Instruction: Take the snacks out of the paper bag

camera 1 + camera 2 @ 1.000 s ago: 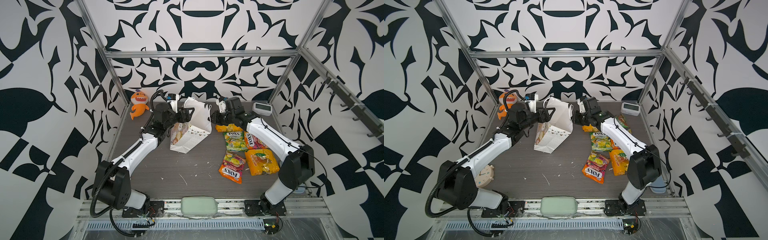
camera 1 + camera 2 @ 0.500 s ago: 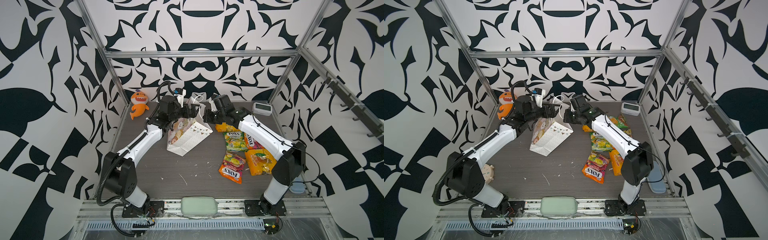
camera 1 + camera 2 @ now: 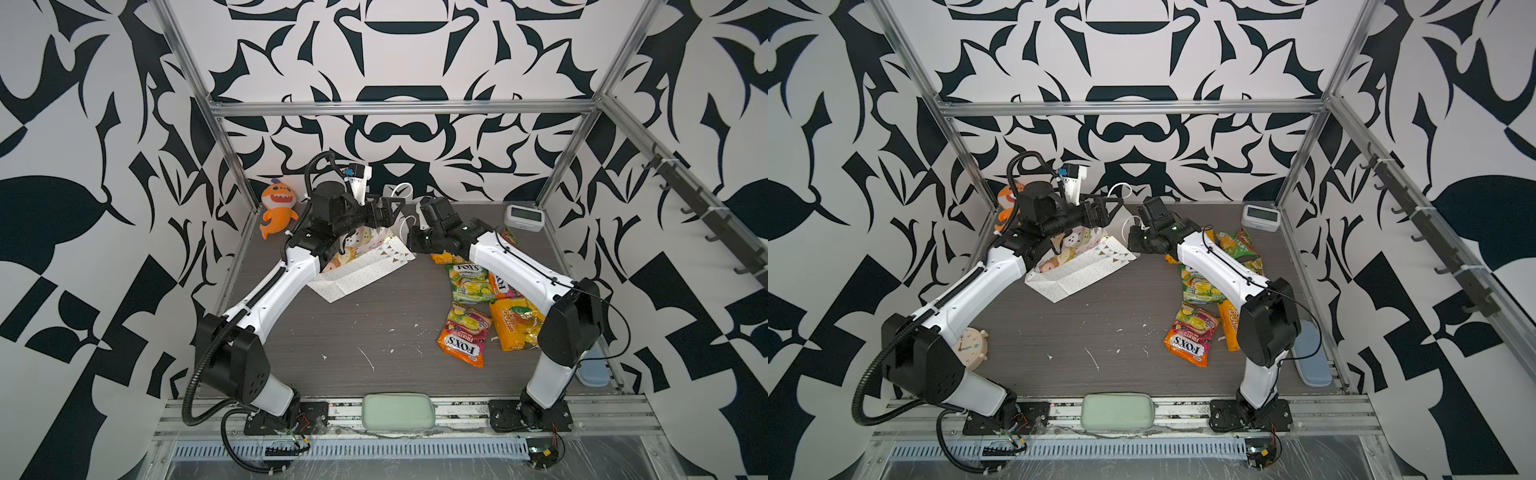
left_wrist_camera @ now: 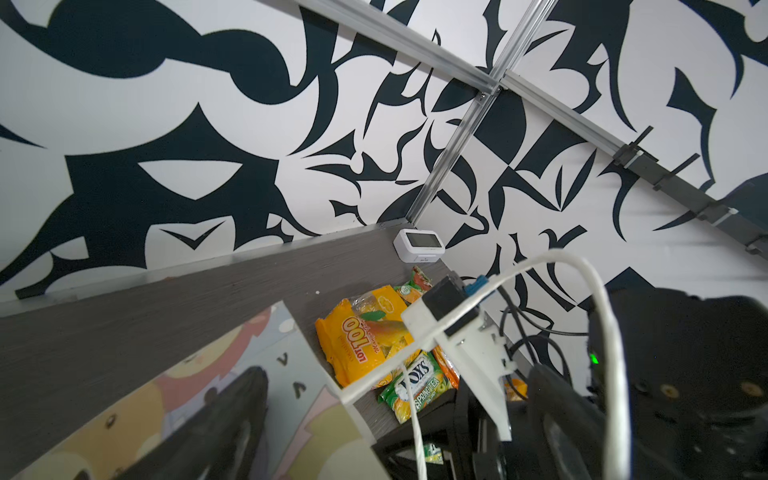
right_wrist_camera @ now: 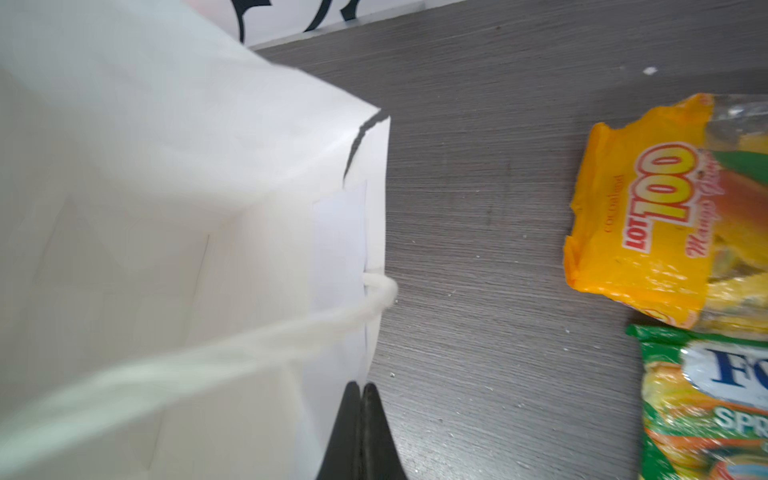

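Observation:
The paper bag [image 3: 365, 268] [image 3: 1084, 270] lies tipped over at the back, its mouth toward the right. My right gripper [image 3: 411, 245] [image 5: 360, 390] is shut on the mouth's rim; the bag [image 5: 166, 208] looks white inside, with no packet showing. My left gripper [image 3: 392, 210] [image 4: 395, 436] hangs open above the mouth, and a cord handle [image 4: 602, 332] loops between its fingers. Several snacks lie on the table to the right: green FOX'S [image 3: 467, 282] [image 5: 706, 395], FOX'S fruits [image 3: 463, 334], yellow-orange Lot 100 [image 3: 513, 328] and another Lot 100 [image 5: 665, 216] [image 4: 361, 345].
An orange plush shark [image 3: 278, 205] sits at the back left. A white digital clock [image 3: 524, 216] stands at the back right. A small analog clock [image 3: 971, 349] is by the left arm's base. A green pouch [image 3: 398, 411] and a blue case [image 3: 1310, 357] lie at the front.
The bag has tipped from nearly upright to lying low, with its mouth swung right. The left gripper moved up and opened fully, and the right one closed tight.

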`<action>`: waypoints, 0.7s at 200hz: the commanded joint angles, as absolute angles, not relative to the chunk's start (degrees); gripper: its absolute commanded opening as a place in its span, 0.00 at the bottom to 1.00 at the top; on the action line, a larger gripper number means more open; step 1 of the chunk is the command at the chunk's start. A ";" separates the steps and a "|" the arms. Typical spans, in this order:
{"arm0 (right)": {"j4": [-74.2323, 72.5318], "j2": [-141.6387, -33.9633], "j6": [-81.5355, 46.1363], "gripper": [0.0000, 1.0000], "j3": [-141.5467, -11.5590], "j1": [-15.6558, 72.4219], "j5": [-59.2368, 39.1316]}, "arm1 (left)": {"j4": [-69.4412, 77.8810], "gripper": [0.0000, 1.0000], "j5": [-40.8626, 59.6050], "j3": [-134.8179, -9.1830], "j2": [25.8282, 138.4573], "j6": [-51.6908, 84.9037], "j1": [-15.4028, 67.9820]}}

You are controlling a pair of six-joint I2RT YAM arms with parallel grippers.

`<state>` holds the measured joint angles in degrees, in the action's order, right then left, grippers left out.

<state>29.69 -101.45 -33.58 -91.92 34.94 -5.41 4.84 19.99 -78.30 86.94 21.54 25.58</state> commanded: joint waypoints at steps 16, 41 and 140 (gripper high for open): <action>25.22 -92.95 -28.28 0.25 -88.70 33.90 -9.59 | 5.14 1.00 16.41 -75.05 85.30 18.63 25.79; 25.63 -85.87 -23.91 0.41 -83.62 32.11 -8.21 | 5.46 1.00 13.79 -71.78 85.51 16.99 25.79; 7.58 -75.76 -30.55 0.50 -67.68 25.29 -33.08 | 8.25 1.00 16.44 -69.69 92.07 20.77 27.24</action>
<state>23.31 -75.29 -24.53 -73.89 24.56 -19.22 6.42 15.29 -69.30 90.91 19.33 26.41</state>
